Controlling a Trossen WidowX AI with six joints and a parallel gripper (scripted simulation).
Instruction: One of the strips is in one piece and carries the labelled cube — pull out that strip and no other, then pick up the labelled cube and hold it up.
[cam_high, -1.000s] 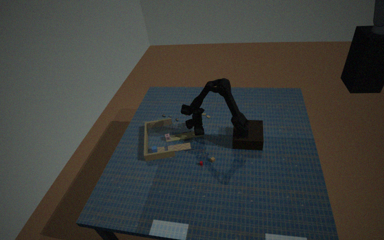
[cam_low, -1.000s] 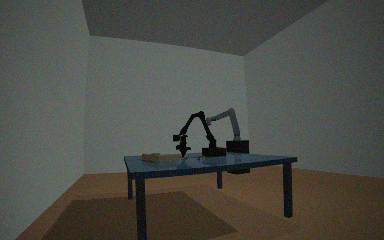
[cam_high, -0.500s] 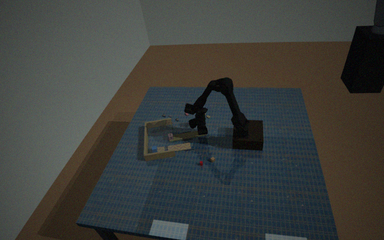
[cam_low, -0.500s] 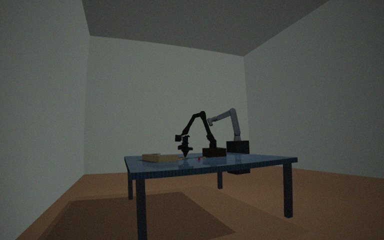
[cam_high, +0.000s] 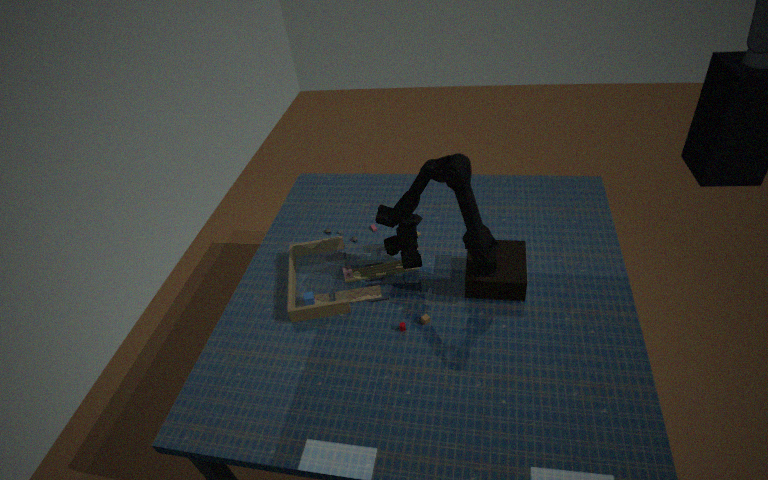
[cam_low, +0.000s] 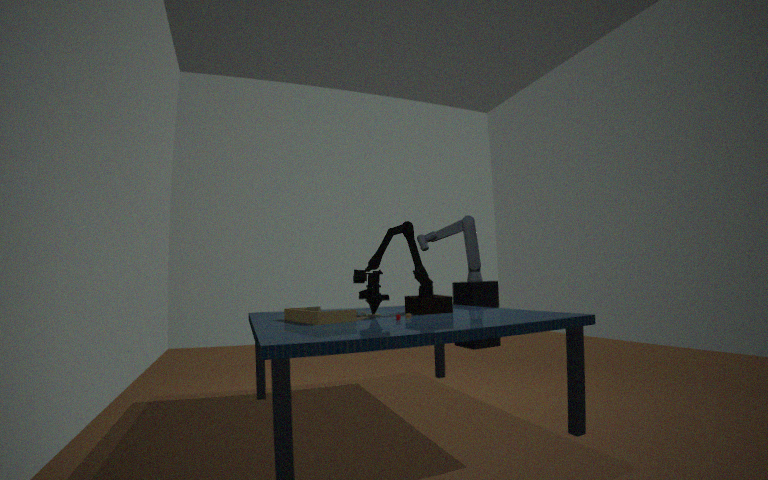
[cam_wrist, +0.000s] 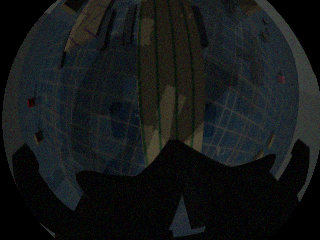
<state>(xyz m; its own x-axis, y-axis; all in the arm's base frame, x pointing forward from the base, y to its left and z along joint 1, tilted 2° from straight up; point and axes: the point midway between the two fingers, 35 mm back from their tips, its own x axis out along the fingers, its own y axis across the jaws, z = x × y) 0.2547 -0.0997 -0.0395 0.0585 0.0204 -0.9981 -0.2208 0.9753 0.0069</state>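
Observation:
A tan strip with green lines (cam_high: 373, 273) (cam_wrist: 165, 65) sticks out of the open side of a wooden enclosure (cam_high: 292, 280) (cam_low: 325, 316). A pink cube (cam_high: 347, 273) with an unreadable dark mark stands at its far end. My gripper (cam_high: 412, 267) (cam_low: 373, 314) (cam_wrist: 172, 144) points down, shut and with nothing between its fingers; its tips are at the near end of that strip. Contact is hidden. A second strip with a zigzag (cam_high: 362, 293) (cam_wrist: 87, 31) lies alongside, with a dark gap across it. A blue cube (cam_high: 308, 297) is at its far end.
Thin dark rails (cam_wrist: 130, 25) flank the strips. A red cube (cam_high: 402, 326) (cam_low: 398, 317) (cam_wrist: 31, 102) and a tan block (cam_high: 425, 319) (cam_wrist: 39, 137) lie on one side. A pink block (cam_high: 373, 228) (cam_wrist: 281, 79) and small dark pieces (cam_high: 327, 230) lie on the other.

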